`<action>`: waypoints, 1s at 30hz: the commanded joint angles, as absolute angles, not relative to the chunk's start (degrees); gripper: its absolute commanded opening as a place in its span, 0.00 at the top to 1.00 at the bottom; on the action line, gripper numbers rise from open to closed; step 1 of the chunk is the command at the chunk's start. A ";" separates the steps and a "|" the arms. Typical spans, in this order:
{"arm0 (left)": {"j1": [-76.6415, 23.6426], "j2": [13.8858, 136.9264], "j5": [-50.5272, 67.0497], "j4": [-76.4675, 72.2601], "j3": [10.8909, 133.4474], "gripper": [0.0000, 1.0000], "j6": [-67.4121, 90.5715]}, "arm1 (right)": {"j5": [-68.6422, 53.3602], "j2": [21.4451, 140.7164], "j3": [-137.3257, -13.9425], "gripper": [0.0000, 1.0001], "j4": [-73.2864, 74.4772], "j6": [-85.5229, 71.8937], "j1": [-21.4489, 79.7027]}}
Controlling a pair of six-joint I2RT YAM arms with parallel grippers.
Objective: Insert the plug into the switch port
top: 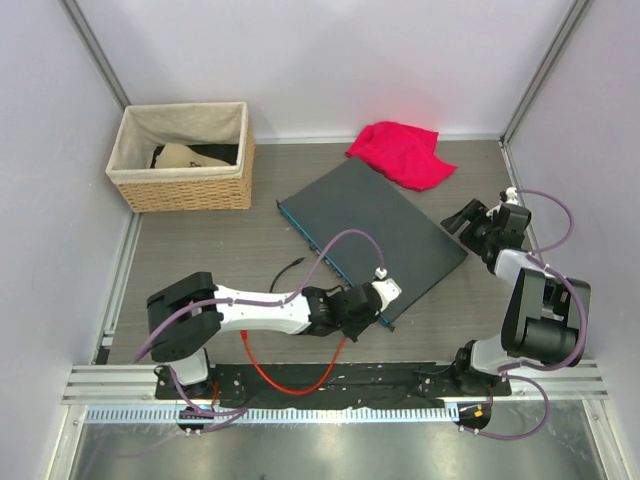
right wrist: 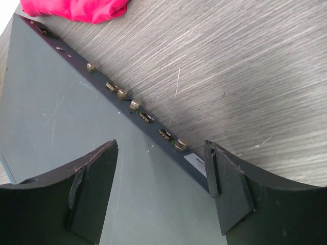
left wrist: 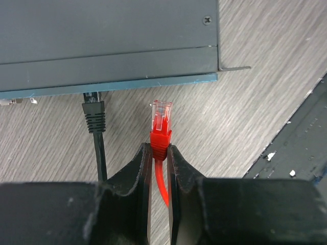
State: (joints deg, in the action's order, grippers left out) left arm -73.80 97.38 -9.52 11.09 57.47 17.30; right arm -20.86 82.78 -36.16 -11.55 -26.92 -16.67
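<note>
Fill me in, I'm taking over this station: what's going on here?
The left tool grips a red cable just behind its clear plug. The plug points at the teal front face of the switch but stops short of it, so it is not inserted yet. A black cable sits plugged into that face beside it. The right tool hangs open over the switch's rear edge, holding nothing.

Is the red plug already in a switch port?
No, the red plug, held by the left fingers, stops short of the switch.
</note>
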 commanded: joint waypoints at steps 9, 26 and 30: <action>-74.09 103.09 -17.14 25.75 68.02 1.00 17.49 | -25.14 87.54 -37.53 0.25 -18.81 -27.07 -16.61; -74.00 107.49 -17.49 29.97 74.97 1.00 16.52 | -27.25 89.21 -37.44 0.25 -20.74 -27.95 -16.61; -74.00 109.16 -16.88 31.11 76.46 1.00 16.70 | -26.98 88.68 -37.27 0.25 -20.65 -27.78 -16.61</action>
State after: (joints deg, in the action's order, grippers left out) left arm -73.82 107.85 -17.15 29.69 73.58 17.34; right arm -26.22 89.03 -36.16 -18.02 -27.42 -16.67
